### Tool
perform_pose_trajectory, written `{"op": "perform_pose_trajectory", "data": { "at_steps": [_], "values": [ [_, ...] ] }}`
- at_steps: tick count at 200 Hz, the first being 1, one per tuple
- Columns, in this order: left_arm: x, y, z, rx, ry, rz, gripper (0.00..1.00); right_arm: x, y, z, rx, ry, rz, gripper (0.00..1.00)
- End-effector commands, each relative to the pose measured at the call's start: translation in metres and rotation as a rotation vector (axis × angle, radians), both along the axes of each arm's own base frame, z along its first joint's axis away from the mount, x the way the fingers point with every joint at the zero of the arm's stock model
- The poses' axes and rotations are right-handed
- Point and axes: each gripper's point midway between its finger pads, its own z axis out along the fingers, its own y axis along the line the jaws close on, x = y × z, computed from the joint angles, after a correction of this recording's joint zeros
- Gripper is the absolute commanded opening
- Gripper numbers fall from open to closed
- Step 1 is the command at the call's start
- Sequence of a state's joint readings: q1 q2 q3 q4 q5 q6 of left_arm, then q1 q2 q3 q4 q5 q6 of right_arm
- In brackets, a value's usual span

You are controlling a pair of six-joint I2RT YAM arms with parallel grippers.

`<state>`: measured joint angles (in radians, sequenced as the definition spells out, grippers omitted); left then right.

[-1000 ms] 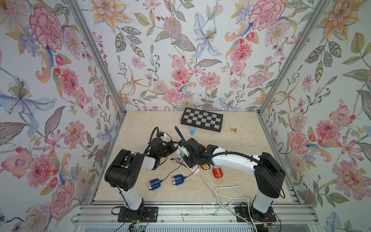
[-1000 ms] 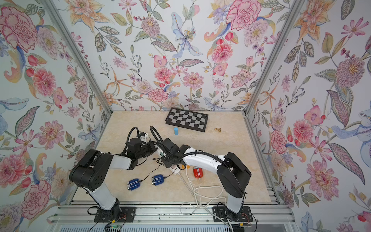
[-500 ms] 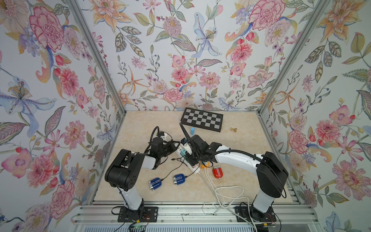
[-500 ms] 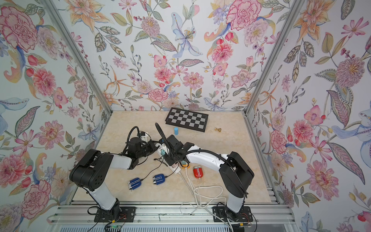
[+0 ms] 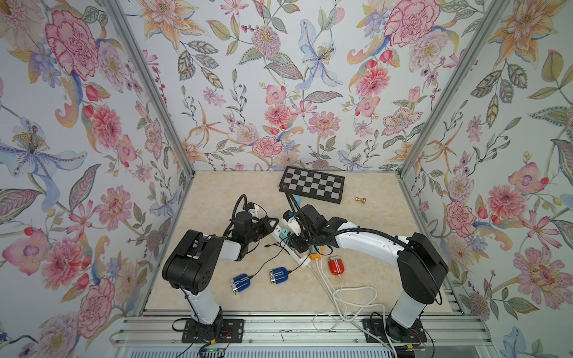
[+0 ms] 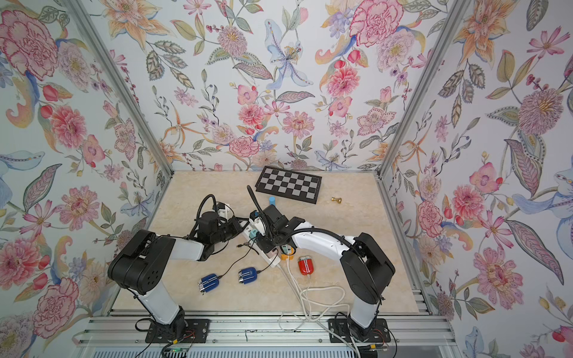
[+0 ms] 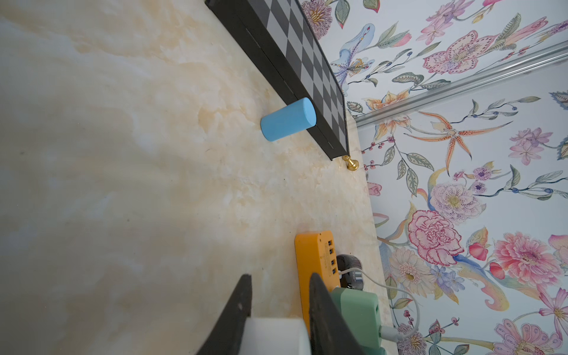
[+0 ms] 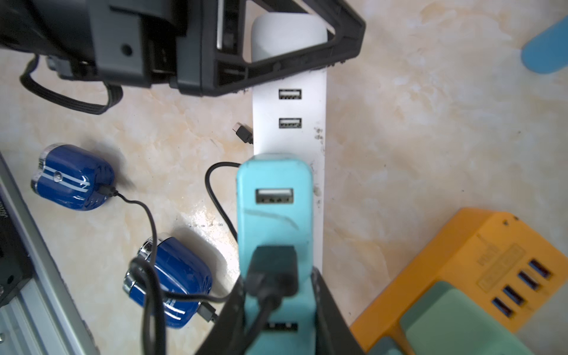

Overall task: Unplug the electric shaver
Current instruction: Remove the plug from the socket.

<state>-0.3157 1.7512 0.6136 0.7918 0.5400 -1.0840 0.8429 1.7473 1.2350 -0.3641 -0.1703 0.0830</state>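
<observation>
Holding what, exactly?
My left fingers (image 7: 238, 304) were clamped on the end of the white power strip (image 8: 289, 107), pinning it; my right fingers (image 8: 330, 316) were closed round the blue adapter (image 8: 273, 184) carrying the black plug (image 8: 273, 264).
And the shaver?
One blue shaver (image 8: 172, 285) lay on the bench (image 8: 415, 138) beside the strip, its twin (image 8: 73, 178) just beyond. Which lead was which, I couldn't tell.
Next?
A straight pull away from the strip, I judged, while the left held firm.

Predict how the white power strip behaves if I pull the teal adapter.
Likely stays put: the left gripper clamps one end. The power strip looks rigid, unlikely to bend. Its free end might swivel on the smooth tabletop.
</observation>
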Motion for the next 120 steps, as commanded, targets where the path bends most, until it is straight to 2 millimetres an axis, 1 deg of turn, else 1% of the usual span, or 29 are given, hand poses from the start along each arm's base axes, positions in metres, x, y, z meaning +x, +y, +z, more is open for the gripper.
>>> {"op": "perform_pose_trajectory", "data": {
  "at_steps": [1, 19, 29, 60, 76, 93, 105, 120],
  "values": [
    [-0.001, 0.015, -0.031, 0.107, 0.044, 0.034, 0.0, 0.027, 0.004, 0.054, 0.079, -0.189, -0.07, 0.0],
    [0.001, 0.016, -0.031, 0.111, 0.042, 0.036, 0.0, 0.018, 0.015, 0.058, -0.044, -0.356, -0.01, 0.0],
    [0.001, 0.015, -0.031, 0.111, 0.044, 0.035, 0.0, 0.014, 0.019, 0.058, -0.091, -0.412, 0.014, 0.0],
    [-0.002, 0.016, -0.033, 0.117, 0.049, 0.034, 0.0, 0.019, 0.012, 0.06, -0.192, -0.505, -0.019, 0.0],
    [-0.004, 0.017, -0.034, 0.119, 0.053, 0.032, 0.0, 0.021, 0.008, 0.059, -0.161, -0.467, -0.027, 0.0],
    [-0.005, 0.017, -0.034, 0.116, 0.052, 0.033, 0.0, 0.02, 0.007, 0.056, -0.034, -0.323, -0.02, 0.0],
    [-0.005, 0.017, -0.034, 0.116, 0.051, 0.033, 0.0, 0.021, 0.006, 0.059, 0.057, -0.242, -0.017, 0.0],
    [-0.005, 0.018, -0.034, 0.117, 0.052, 0.037, 0.0, 0.021, 0.007, 0.06, 0.105, -0.196, -0.017, 0.0]
  ]
}}
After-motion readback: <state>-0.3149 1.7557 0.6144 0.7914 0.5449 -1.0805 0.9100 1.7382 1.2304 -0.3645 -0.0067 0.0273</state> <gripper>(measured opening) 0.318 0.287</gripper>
